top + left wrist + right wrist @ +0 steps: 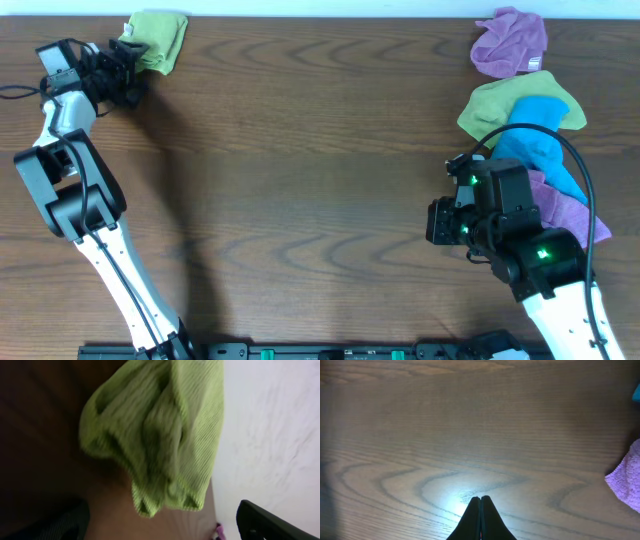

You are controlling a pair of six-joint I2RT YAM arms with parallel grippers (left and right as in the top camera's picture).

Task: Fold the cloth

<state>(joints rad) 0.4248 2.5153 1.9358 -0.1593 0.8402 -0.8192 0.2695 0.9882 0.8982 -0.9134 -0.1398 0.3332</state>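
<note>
The bright lime-green cloth (158,38) lies bunched and folded over at the far left back corner of the wooden table. In the left wrist view it (160,430) fills the upper middle, with rounded folds toward the camera. My left gripper (128,60) is just to the cloth's left. Its fingers are wide apart (160,522), and the cloth sits ahead of them, not between them. My right gripper (440,222) is at the right side, far from the cloth. Its fingers are pressed together and empty (480,498) above bare wood.
A pile of other cloths lies at the right: a purple one (510,42), a duller olive-green one (500,102), a blue one (540,145) and another purple one (572,215) (627,480) beside my right arm. The table's back edge meets a white surface (270,425).
</note>
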